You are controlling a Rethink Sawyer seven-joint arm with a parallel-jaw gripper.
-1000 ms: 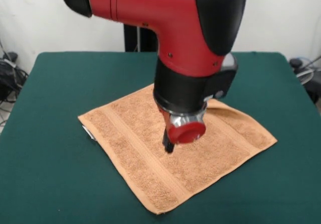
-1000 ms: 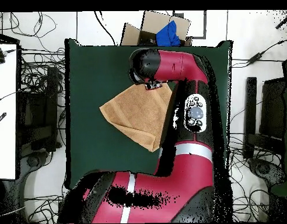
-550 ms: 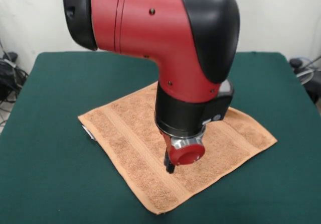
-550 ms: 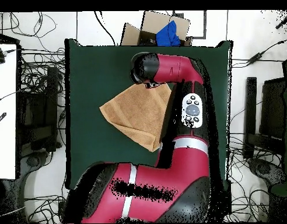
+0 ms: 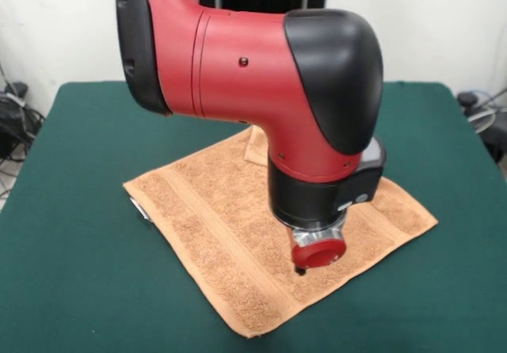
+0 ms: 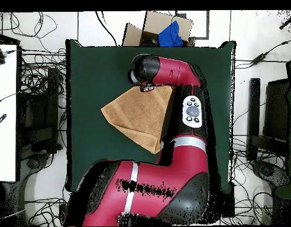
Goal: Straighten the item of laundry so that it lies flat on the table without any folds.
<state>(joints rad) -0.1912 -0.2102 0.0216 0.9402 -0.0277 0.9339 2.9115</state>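
Front view: small orange-tan terry-cloth hand towel spread out diamond-wise on the dark green cloth-covered tabletop, mostly flat already.

Only real leftover I can spot is at the towel's far corner, where a small flap looks folded back on itself just behind the red and black robot arm. A little white tag pokes out at the left edge. The end effector hangs right down at the cloth near the towel's right-hand side, apparently touching it or nearly so, and honestly I cannot tell if it's open or closed since the red wrist cap hides most of it. My worry: if it drags sideways while pressed into the terry, it'll bunch the flat part into new wrinkles, or pull the whole towel along instead of undoing that corner.
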